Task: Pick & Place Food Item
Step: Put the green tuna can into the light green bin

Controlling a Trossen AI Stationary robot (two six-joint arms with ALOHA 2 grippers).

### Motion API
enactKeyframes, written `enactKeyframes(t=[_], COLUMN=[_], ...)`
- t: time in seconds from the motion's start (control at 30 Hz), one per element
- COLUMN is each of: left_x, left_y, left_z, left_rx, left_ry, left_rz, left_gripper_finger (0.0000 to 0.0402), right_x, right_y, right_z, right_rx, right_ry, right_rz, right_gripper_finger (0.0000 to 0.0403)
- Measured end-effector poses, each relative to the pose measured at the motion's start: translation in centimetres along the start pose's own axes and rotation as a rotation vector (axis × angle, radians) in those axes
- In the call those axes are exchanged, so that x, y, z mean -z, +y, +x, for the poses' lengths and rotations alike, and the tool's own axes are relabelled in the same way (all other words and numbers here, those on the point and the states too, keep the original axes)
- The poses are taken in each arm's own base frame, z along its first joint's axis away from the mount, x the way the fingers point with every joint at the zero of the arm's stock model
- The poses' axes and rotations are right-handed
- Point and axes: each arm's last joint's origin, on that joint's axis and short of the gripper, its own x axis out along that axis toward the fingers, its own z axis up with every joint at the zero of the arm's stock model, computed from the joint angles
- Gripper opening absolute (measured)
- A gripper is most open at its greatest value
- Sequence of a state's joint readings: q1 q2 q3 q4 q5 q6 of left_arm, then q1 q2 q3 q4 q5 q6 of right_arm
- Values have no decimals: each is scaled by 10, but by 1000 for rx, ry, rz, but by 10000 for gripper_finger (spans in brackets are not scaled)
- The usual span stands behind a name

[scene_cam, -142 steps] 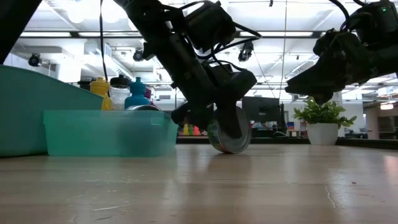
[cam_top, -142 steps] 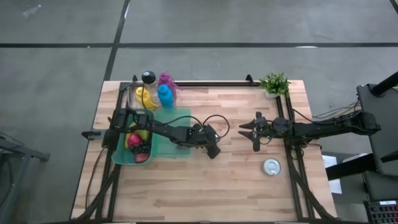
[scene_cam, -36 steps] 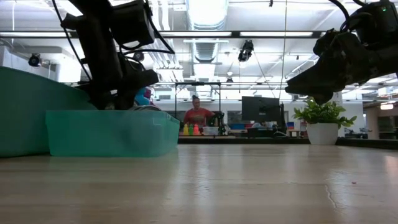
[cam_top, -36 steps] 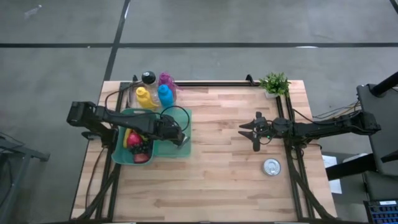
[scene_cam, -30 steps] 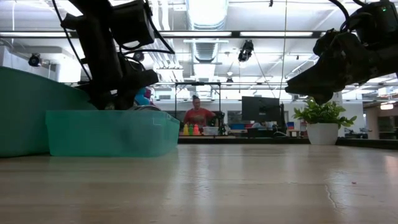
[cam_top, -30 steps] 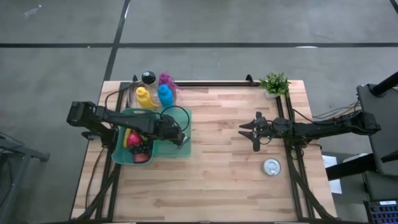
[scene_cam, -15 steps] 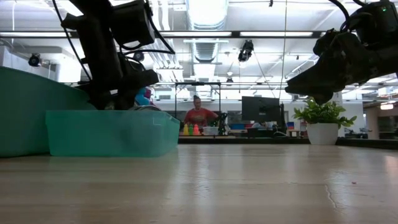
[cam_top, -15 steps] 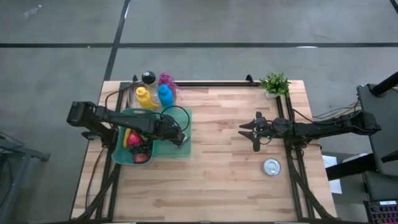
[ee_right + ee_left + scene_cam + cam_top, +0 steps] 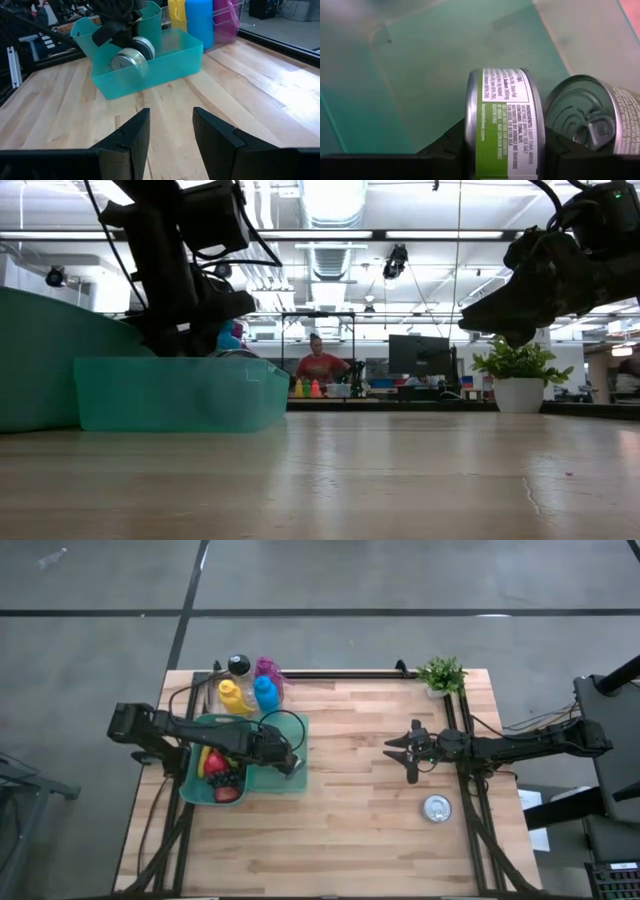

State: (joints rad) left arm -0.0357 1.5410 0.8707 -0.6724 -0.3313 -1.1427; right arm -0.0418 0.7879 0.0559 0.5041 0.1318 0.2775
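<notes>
A tuna can with a green label (image 9: 502, 125) stands on edge inside the shallow teal bin (image 9: 285, 730). My left gripper (image 9: 290, 764) is shut on it. A second can (image 9: 590, 125) sits tilted beside it in the bin, its pull-tab lid showing. Both cans show through the bin wall (image 9: 165, 65) in the right wrist view. A third can (image 9: 436, 808) stands lid up on the table near the right side. My right gripper (image 9: 408, 756) hovers over the table's right half, fingers apart with nothing between them. My left gripper pinches the tuna can by its two flat ends (image 9: 470, 135), one finger (image 9: 442, 150) on each. The labelled side wall faces up toward the wrist. The fingers slant down into the bin from the table's left. The can is on edge; whether it rests on the bin floor I cannot tell.
A taller teal tub (image 9: 192, 785) with fruit (image 9: 218, 765) stands left of the bin. Yellow (image 9: 232, 695), blue (image 9: 265, 692) and purple (image 9: 268, 668) bottles stand at the far left, and a potted plant (image 9: 441, 673) at the far right. A person (image 9: 318, 365) sits in the room beyond.
Nothing has visibly moved in the last second. Several seconds ago my left gripper stood over the middle of the table with the can; it has since gone toward the table's left edge and brought the can down into the shallow bin.
</notes>
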Motion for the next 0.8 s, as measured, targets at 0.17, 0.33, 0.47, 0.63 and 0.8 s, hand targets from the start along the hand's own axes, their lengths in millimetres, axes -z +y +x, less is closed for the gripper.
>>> enactKeyframes(t=[0.17, 0.33, 0.47, 0.63, 0.8], left_x=[0, -1, -2, -3, -3], left_y=[-1, -2, -2, -2, -2], left_z=[0, -1, -2, -6, -8], left_rx=[9, 26, 35, 53, 61], left_ry=[-1, -1, -5, -13, -19], left_rz=[-3, 1, 2, 2, 10], left_gripper_finger=[155, 193, 228, 258, 265], right_x=[0, 0, 0, 0, 0], right_y=[0, 0, 0, 0, 0], right_z=[0, 0, 0, 0, 0], right_rx=[0, 0, 0, 0, 0], right_ry=[0, 0, 0, 0, 0], right_rz=[0, 0, 0, 0, 0], right_gripper_finger=[147, 147, 147, 147, 147])
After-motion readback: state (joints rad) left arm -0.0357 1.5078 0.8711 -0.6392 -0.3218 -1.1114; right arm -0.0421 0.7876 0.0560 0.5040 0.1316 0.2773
